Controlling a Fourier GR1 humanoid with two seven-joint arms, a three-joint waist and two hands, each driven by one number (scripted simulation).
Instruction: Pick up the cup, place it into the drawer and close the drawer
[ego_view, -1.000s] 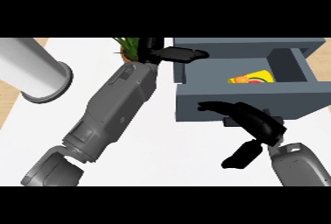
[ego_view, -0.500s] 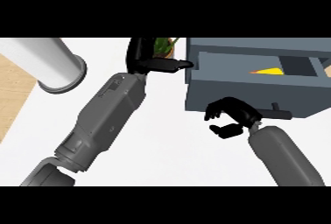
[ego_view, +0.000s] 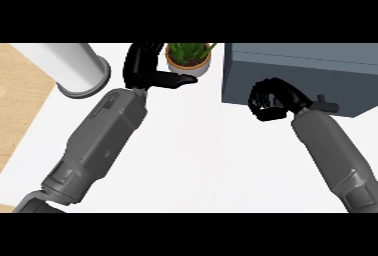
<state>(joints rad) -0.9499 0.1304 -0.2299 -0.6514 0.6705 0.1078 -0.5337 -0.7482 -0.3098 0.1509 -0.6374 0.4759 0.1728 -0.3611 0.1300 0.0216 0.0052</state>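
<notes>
Against the drawer (ego_view: 295, 75) front I see my right robot hand (ego_view: 272, 100) curled, holding nothing; that stiff flat panel should slide under a push beside its handle (ego_view: 325, 104).

On the counter (ego_view: 199, 150), the drawer unit (ego_view: 303, 75) stands at the far right, and the potted plant (ego_view: 190, 57) stands just left of it. A cylinder (ego_view: 70, 67) stands at the far left, well apart from the plant, near the counter's left edge.

You've got bright, even light, no glare. Soft faint shadows on the white counter (ego_view: 207, 150); edges look undistorted, w/ nothing blurred.
</notes>
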